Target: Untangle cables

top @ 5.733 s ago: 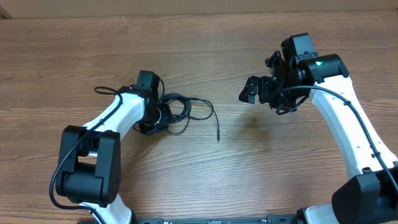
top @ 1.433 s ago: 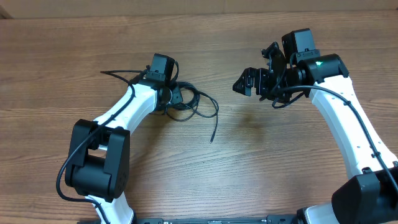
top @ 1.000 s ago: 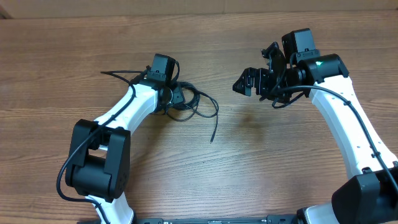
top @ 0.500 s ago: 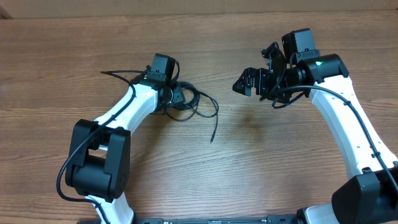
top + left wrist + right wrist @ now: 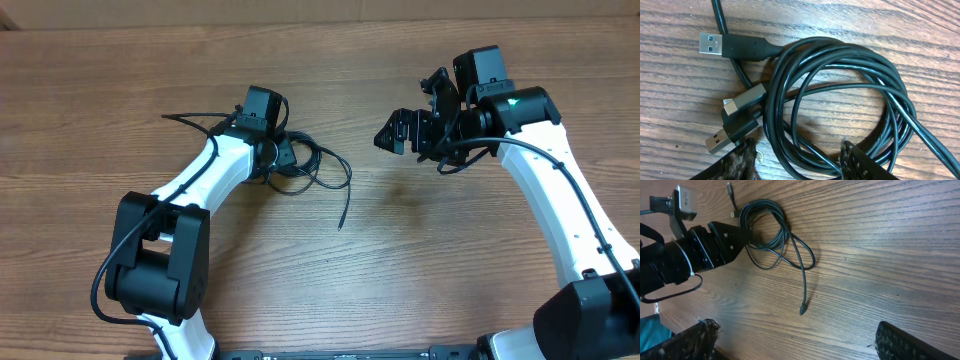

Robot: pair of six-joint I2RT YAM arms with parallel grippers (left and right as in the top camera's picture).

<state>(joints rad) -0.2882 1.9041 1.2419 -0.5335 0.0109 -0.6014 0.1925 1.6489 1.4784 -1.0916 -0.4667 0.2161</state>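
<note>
The cables [image 5: 315,172] lie as a bunched black coil on the wooden table, left of centre. One loose tail ends at a small plug [image 5: 340,225] and another strand [image 5: 170,118] trails off left. My left gripper [image 5: 283,155] is down at the coil's left side. In the left wrist view its open jaws [image 5: 797,150] straddle several strands of the coil [image 5: 835,50], next to a silver USB plug [image 5: 710,44] and a grey plug [image 5: 745,100]. My right gripper [image 5: 410,135] hovers open and empty to the right. Its view [image 5: 800,342] shows the coil [image 5: 784,222] far ahead.
The table's far edge [image 5: 320,22] runs along the top of the overhead view. Bare wood [image 5: 400,230] lies between the two arms. The right arm's own thick black cable [image 5: 560,165] hangs along its white link.
Since the oldest frame the left gripper and the coil have shifted toward the far side and right, while the loose tail's tip stayed about where it was. Over the last second nothing visibly moved.
</note>
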